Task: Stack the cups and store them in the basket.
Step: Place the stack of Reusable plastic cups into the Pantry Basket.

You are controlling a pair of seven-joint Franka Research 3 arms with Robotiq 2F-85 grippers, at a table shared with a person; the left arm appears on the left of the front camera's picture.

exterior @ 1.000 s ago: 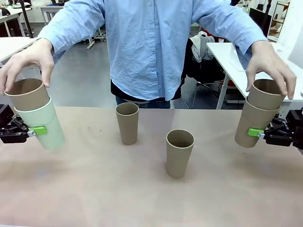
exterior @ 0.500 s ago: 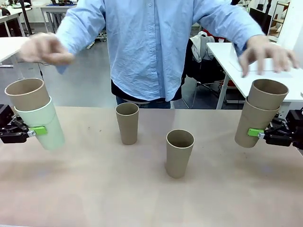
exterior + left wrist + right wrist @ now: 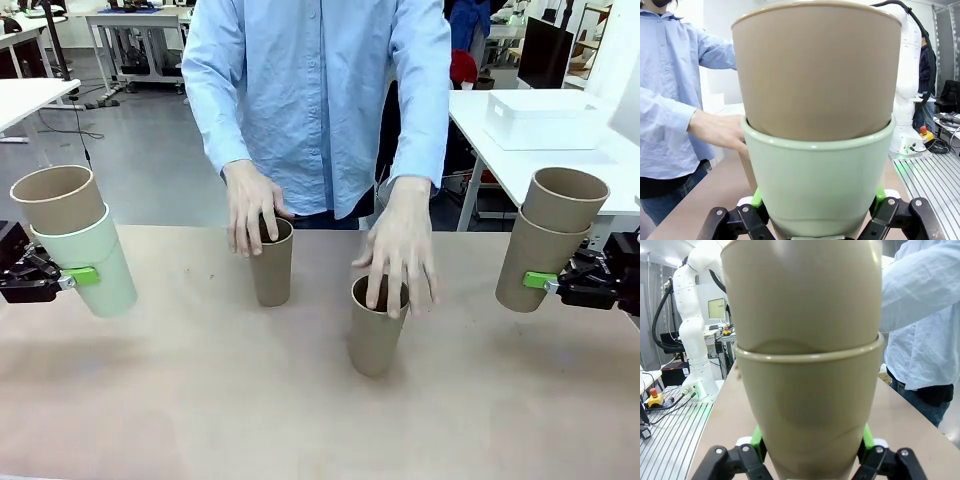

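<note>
My left gripper point(image 3: 82, 274) is shut on a mint green cup point(image 3: 98, 258) held tilted above the table's left edge, with a tan cup point(image 3: 58, 200) nested in it. The left wrist view shows the pair close up, the mint cup point(image 3: 820, 185) sitting between the green pads. At the right edge my right gripper point(image 3: 538, 280) is shut on a tan cup point(image 3: 535, 250) that carries a second tan cup point(image 3: 565, 200). Two more tan cups point(image 3: 270, 275) point(image 3: 375, 335) stand mid-table, each with one of the person's hands point(image 3: 250, 205) point(image 3: 400, 245) on its rim. The white basket point(image 3: 545, 118) rests on a side table at the back right.
The person stands at the far edge of the brown table point(image 3: 200, 400), arms reaching down over its middle. White tables stand behind at the left point(image 3: 30, 95) and right. The near half of the table holds nothing.
The person's hands have left the tops of the two held stacks and come down onto the two cups standing mid-table. Both grippers and their stacks have stayed in place.
</note>
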